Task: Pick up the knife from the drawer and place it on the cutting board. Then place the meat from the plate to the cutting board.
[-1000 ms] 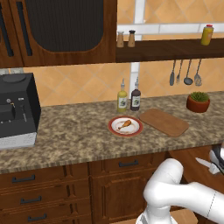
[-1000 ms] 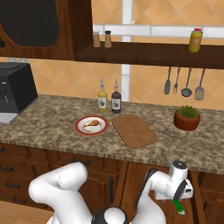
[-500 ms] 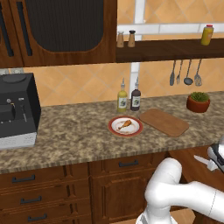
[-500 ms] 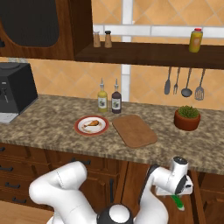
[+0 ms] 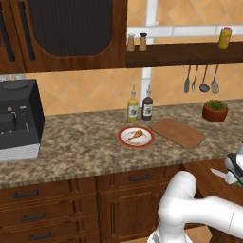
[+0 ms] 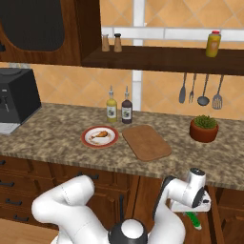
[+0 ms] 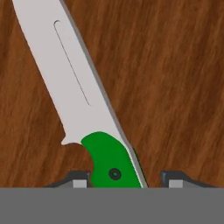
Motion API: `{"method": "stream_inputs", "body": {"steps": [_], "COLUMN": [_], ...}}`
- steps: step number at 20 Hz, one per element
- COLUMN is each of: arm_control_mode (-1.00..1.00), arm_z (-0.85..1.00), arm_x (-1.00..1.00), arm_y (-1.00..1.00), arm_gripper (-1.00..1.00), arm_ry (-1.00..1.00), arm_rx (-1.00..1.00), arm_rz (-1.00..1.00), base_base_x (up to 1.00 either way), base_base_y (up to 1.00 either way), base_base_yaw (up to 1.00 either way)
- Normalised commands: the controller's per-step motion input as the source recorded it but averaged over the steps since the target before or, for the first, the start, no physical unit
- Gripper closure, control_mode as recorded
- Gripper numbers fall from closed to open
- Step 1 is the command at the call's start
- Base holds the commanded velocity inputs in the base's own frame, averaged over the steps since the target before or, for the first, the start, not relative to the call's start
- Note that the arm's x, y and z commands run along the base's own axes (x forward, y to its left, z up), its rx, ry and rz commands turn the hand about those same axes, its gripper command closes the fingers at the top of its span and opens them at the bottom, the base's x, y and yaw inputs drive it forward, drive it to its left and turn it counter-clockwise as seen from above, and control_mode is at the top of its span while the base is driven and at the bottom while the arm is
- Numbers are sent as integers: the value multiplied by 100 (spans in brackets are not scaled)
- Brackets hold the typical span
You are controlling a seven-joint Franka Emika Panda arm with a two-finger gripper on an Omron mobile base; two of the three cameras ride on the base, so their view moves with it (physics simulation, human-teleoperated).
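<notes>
The knife [image 7: 83,87] lies on the dark wood floor of the open drawer [image 7: 179,78], its silver blade running away from me and its green handle [image 7: 111,159] low in the hand view. My gripper [image 7: 127,180] straddles that handle, half closed: the left fingertip [image 7: 79,180] is against it and the right one stands a little off. The gripper [image 6: 193,213] hangs below the counter edge with the knife's green handle [image 6: 192,220] under it. On the counter, the meat [image 5: 135,135] rests on the red-rimmed plate [image 5: 120,138], left of the cutting board [image 5: 178,132].
Two bottles [image 5: 139,107] stand behind the plate. A potted plant [image 5: 215,110] sits at the counter's right end below hanging utensils [image 6: 200,90]. A black coffee machine [image 5: 16,118] fills the left end. Closed drawers [image 5: 33,209] line the front below.
The jaws have drawn in around the knife's handle from wide open. The hand has shifted slightly; the things on the counter have not moved.
</notes>
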Motion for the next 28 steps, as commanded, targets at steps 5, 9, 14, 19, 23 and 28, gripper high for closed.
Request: {"method": "stream_inputs", "body": {"steps": [5,9,14,19,23,28], "arm_control_mode": [-100,-100,-100,-100,-100,-100], "arm_z": [-4,10,72,100,100,100], "arm_x": [-67,-84,-44,-29,-26,-1], "arm_y": [-4,-2,1,14,14,38], "arm_gripper": [100,100,100,100,100,100], "arm_ry": [0,-12,-16,-17,-17,-12], "arm_rx": [5,10,7,4,5,2], "arm_rz": [0,0,0,0,0,0], "base_base_x": [0,0,0,0,0,0], "base_base_y": [0,0,0,0,0,0], "base_base_yaw": [0,0,0,0,0,0]}}
